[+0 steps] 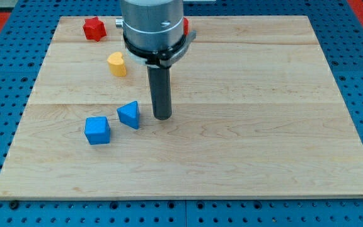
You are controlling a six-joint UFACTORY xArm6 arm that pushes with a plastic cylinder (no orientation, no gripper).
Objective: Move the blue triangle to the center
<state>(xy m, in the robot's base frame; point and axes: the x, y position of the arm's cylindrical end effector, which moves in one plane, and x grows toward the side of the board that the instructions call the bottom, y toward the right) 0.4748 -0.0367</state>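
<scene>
My arm's grey housing (pixel 152 25) runs off the view's top edge, its upper part unseen. It hides most of a red block (pixel 185 26) behind it on the view's right, so that block's shape cannot be told. The wooden board (pixel 244 94) behind the housing and rod (pixel 161 91) is likewise covered from my camera.

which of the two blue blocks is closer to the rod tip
The blue triangle, just to the view's left of my tip; the blue cube sits farther left.

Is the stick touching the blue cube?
No, my tip sits to the right of the blue triangle, and the blue cube lies farther left.
</scene>
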